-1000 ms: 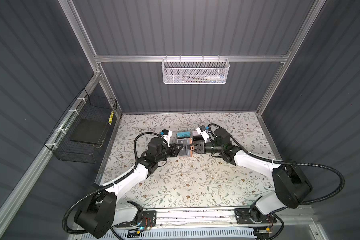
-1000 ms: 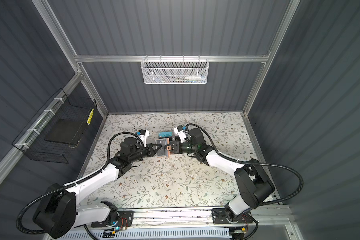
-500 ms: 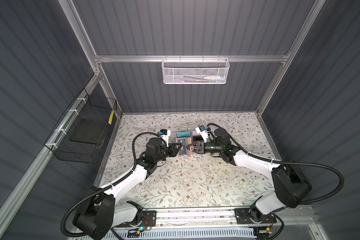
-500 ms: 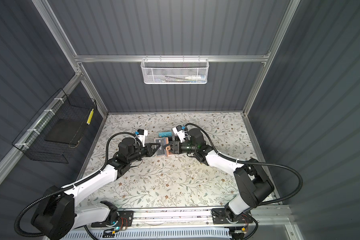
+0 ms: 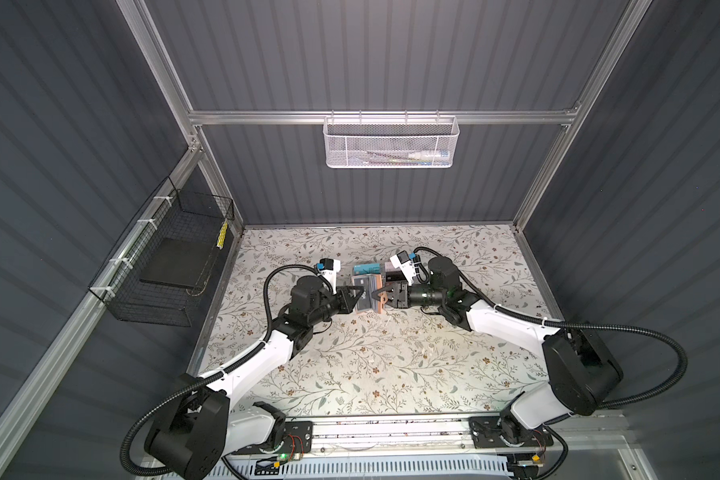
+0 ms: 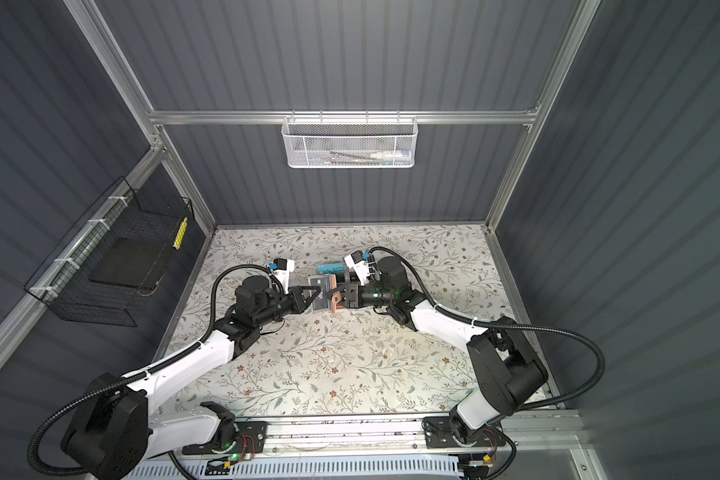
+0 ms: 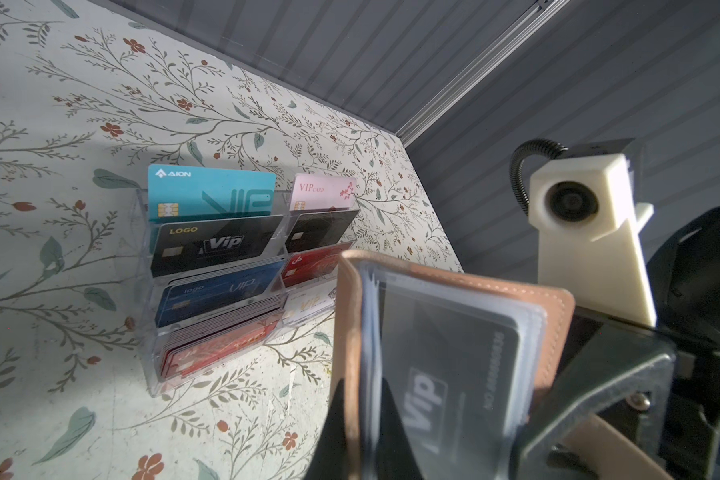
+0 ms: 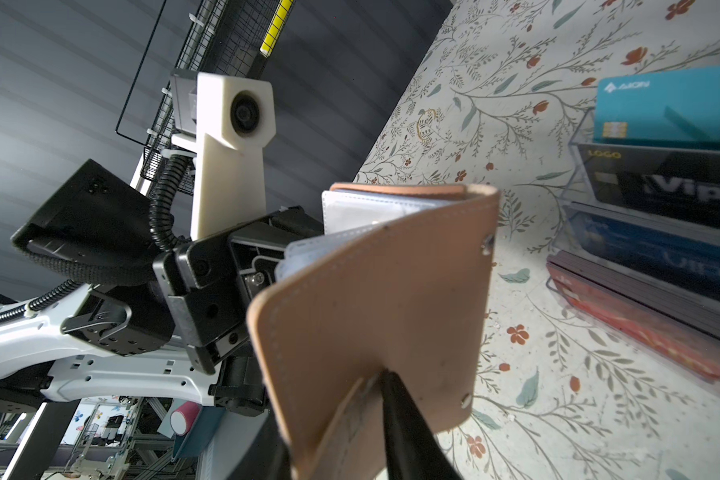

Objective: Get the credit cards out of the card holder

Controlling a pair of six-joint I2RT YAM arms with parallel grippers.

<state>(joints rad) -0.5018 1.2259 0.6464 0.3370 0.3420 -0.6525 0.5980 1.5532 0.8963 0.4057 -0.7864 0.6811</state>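
The tan card holder (image 5: 370,300) (image 6: 326,300) hangs above the middle of the table, spread open between both grippers. My left gripper (image 7: 362,384) (image 5: 356,297) is shut on one tan cover edge and some clear pocket pages. In the left wrist view a black credit card (image 7: 445,374) with "Vip" lettering sits in the pocket page facing the camera. My right gripper (image 8: 337,415) (image 5: 381,296) is part open at the other cover (image 8: 371,299) near its strap. Both black fingers show, one on each side of the strap.
A clear acrylic tiered rack (image 7: 225,270) (image 8: 661,208) (image 5: 368,272) stands on the table just behind the holder, filled with teal, black, blue, red, pink and white cards. A black wire basket (image 5: 171,257) hangs on the left wall, a white mesh basket (image 5: 391,143) on the back wall.
The card holder and both grippers have drifted slightly to the left. My left grip is unchanged.
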